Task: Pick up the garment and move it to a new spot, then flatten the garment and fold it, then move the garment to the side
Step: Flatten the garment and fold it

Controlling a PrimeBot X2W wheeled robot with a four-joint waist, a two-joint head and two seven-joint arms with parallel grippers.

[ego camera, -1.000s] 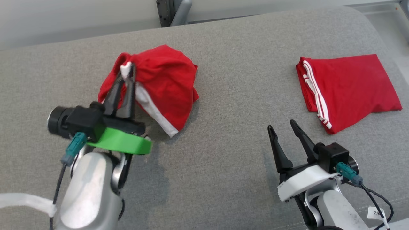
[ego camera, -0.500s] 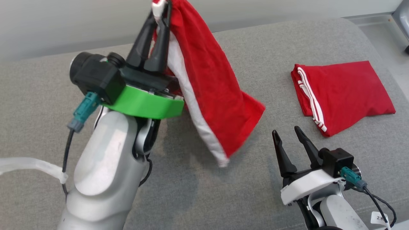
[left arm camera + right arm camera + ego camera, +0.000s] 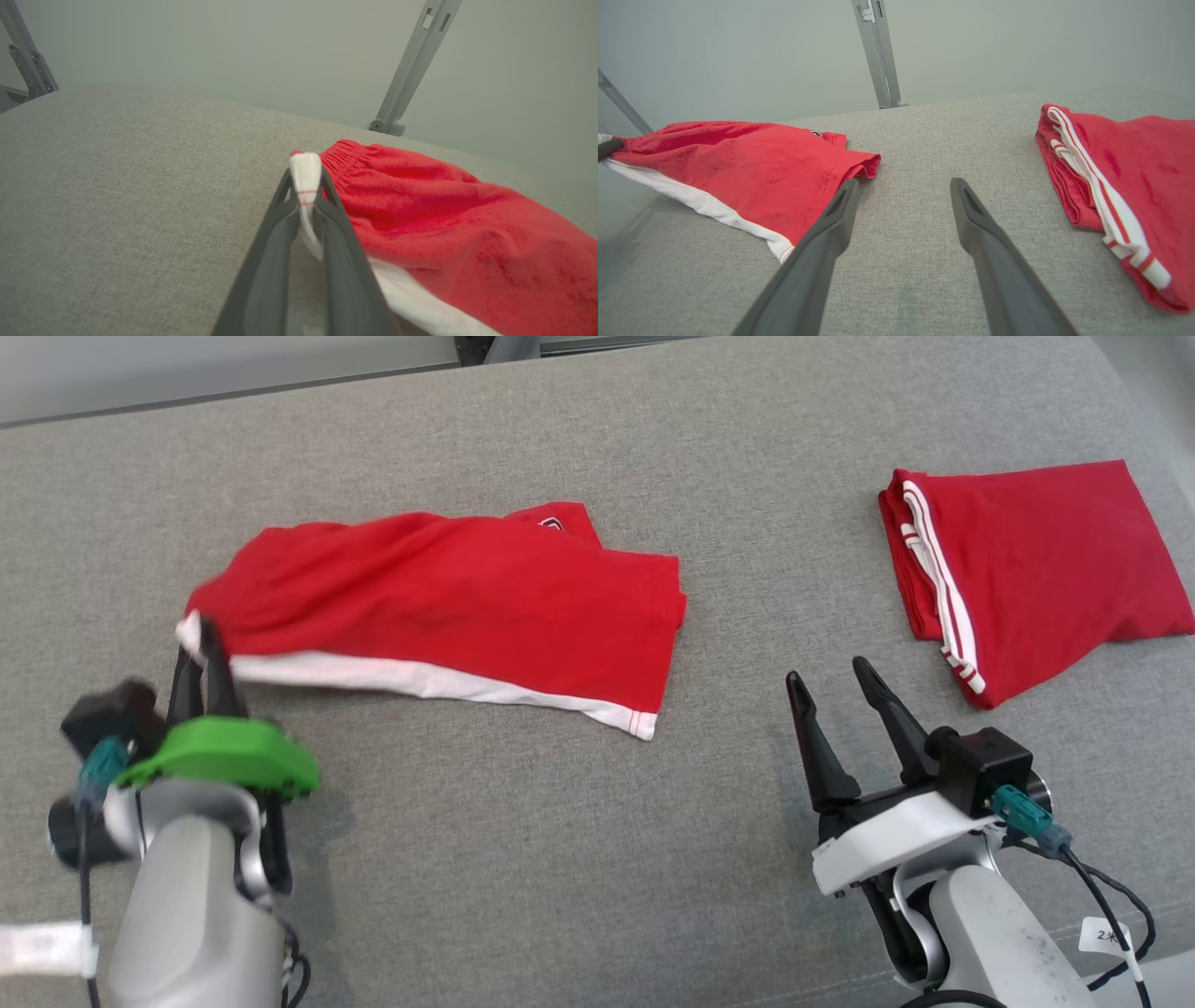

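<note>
Broadly, the grey woven surface [image 3: 560, 859] carries the garment [image 3: 467, 607] spread flat left of middle, its white corner pinched by the left tool [image 3: 199, 649]. The right tool [image 3: 826, 672] stands wide, holding nothing. Behind, a pale wall [image 3: 1017, 42] and metal strut [image 3: 876, 51].

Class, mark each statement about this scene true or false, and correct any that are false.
1. The left gripper has its jaws shut on the white-striped end of the spread red shorts. True.
2. The right gripper holds the folded red shorts. False: its jaws are open and empty, apart from both garments.
3. The spread red shorts hang in the air. False: they lie stretched out on the grey cushion.
4. The folded red shorts lie to the robot's right of the spread ones. True.
</note>
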